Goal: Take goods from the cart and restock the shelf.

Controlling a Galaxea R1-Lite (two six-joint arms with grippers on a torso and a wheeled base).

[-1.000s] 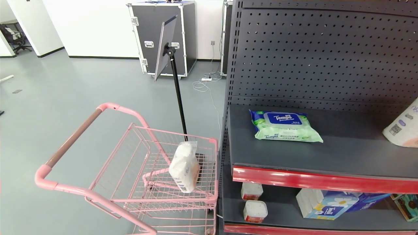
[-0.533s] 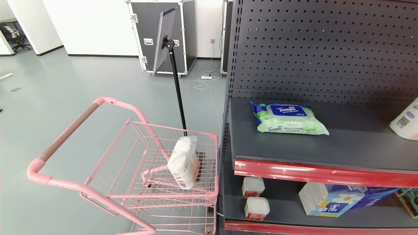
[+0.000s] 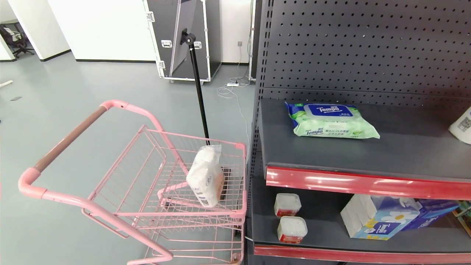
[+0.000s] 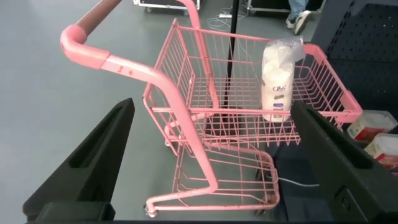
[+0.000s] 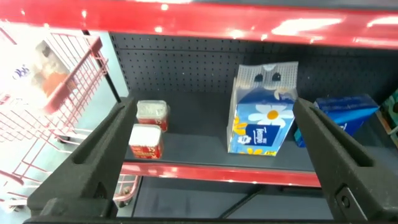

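A pink wire cart stands left of the dark shelf unit. A white soft package stands upright in the cart's basket, against its side nearest the shelf. On the upper shelf lies a green and blue wipes pack. My left gripper is open and faces the cart, with the white package beyond its fingers. My right gripper is open and faces the lower shelf, where a blue tissue pack and two small tubs stand.
A white roll pack sits at the upper shelf's right edge. Tissue boxes and two tubs stand on the lower shelf. A black stand pole rises behind the cart, with a flight case farther back. Open grey floor lies left.
The whole head view has shifted as the camera moved closer to cart and shelf. The package, the cart and the shelf goods keep their places.
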